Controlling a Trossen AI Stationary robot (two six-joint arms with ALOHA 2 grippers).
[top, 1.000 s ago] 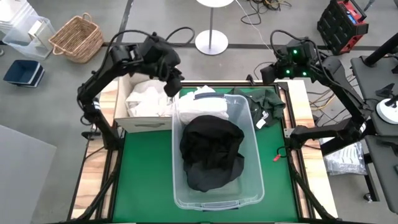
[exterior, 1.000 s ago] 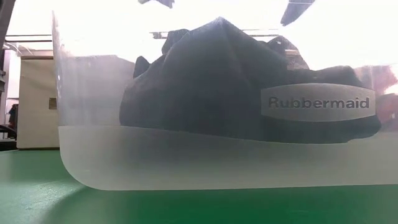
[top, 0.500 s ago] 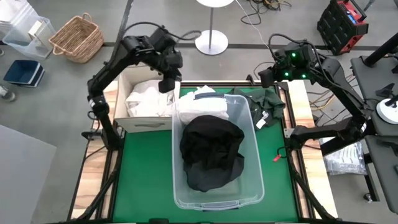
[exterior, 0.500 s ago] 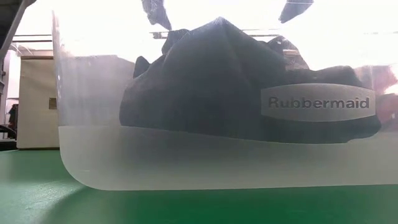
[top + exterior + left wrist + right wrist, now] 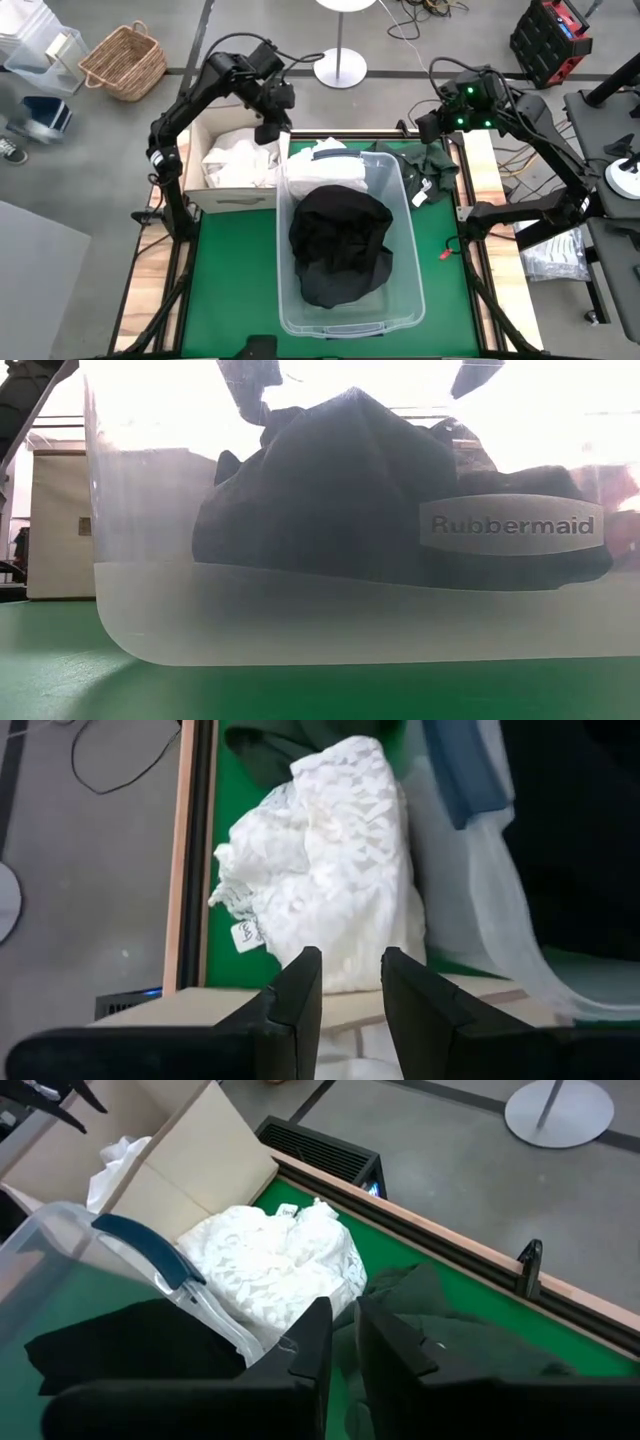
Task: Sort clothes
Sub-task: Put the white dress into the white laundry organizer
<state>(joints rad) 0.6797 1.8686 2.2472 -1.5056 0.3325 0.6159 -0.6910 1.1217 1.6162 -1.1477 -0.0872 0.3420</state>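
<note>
Surface: you are working over a green mat on a wooden frame, with grey floor all round; a wicker basket and a white lamp base stand on the floor beyond it.
Clear tub: one, in the middle of the surface, holding one black garment heaped inside; the low view shows this dark heap through the tub wall.
Cardboard box: one, touching the tub's left side, with at least one white garment in it; you cannot tell whether that pile is one piece or several.
Loose clothes: one white lace garment on the mat just beyond the tub's far end, and one dark green garment beside the tub's far right corner.
Left gripper: it hangs over the box's far right corner, next to the white lace garment; your fingers stand narrowly apart and hold nothing.
Right gripper: it hovers above the dark green garment, fingers nearly together and holding nothing.
Step in hand: you appear to be between picks, with whites going to the box and darks to the tub.
Next move: likely the white lace piece; open the left fingers wider, come down on a raised fold, and keep clear of the tub rim.
</note>
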